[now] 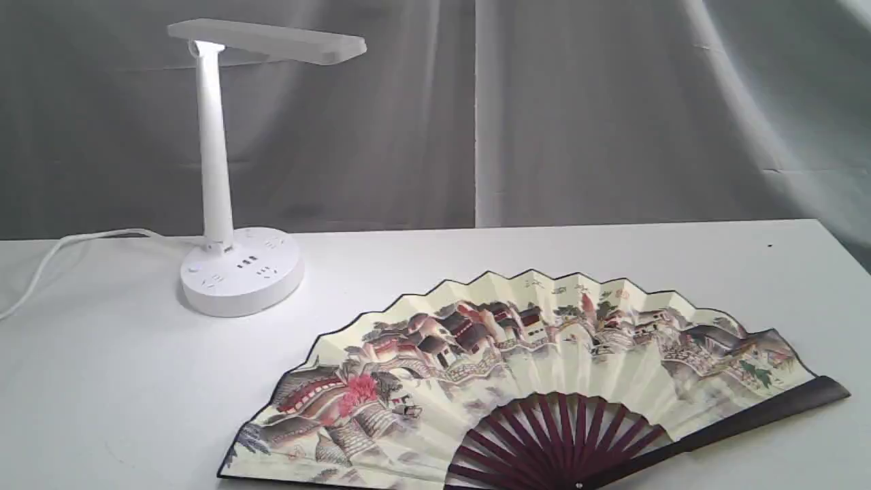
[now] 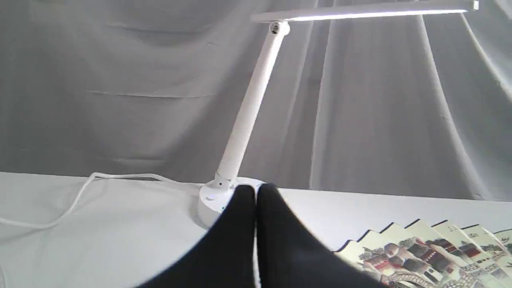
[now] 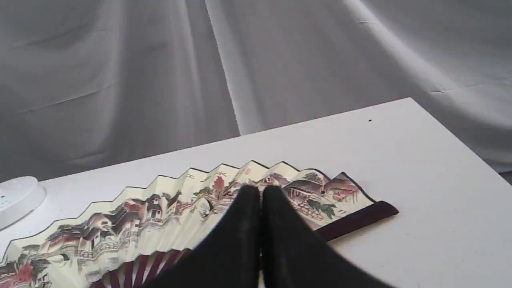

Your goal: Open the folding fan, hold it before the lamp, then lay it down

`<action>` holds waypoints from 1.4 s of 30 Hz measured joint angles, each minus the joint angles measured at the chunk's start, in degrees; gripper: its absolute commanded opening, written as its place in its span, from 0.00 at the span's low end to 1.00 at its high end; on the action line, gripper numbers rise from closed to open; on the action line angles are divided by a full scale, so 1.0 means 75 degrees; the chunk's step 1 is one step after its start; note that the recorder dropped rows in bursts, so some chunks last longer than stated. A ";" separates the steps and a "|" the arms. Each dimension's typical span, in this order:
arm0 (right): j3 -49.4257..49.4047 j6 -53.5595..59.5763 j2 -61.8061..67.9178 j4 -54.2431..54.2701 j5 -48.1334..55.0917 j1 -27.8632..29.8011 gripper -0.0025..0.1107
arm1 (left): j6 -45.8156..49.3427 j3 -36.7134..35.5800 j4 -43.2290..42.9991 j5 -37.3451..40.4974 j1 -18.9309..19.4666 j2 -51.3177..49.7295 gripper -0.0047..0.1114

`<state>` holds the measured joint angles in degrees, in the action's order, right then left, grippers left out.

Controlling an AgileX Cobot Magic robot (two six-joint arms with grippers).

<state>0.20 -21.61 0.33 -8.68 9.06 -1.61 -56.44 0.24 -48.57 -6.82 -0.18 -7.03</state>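
Note:
The folding fan (image 1: 531,381) lies fully spread on the white table (image 1: 102,408), cream leaf up, painted with village houses and pink blossoms, maroon ribs toward the front edge. The lit white lamp (image 1: 216,156) stands upright at the back left, apart from the fan. Neither gripper shows in the exterior view. In the left wrist view my left gripper (image 2: 256,192) is shut and empty, its black fingers in front of the lamp (image 2: 244,120) base, with the fan (image 2: 432,252) off to one side. My right gripper (image 3: 262,192) is shut and empty above the fan (image 3: 160,216).
The lamp's white cord (image 1: 61,255) trails off the table's left side. A grey curtain (image 1: 612,109) hangs behind the table. The table's right edge (image 1: 840,241) runs well away from the fan's dark guard (image 1: 782,405).

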 measured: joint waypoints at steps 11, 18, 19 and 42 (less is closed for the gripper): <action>0.0000 0.0000 0.0000 0.0000 0.0000 0.0000 0.02 | 0.2578 0.0000 0.1705 -0.0332 0.0000 0.0000 0.04; 0.0000 0.0000 0.0000 0.0000 0.0000 0.0000 0.02 | 0.4755 0.0000 0.4281 -0.0100 0.0000 0.0000 0.04; 0.0000 0.0000 0.0000 0.0000 0.0000 0.0000 0.02 | 0.4944 0.0000 0.4773 0.0019 0.0000 0.0000 0.04; 0.0000 0.0000 0.0000 0.0106 0.0000 0.0000 0.02 | 0.7209 0.0000 0.7992 0.2749 0.0000 0.0004 0.04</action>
<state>0.20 -21.61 0.33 -7.88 9.06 -1.61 -2.37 0.24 11.37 13.80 -0.18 -7.00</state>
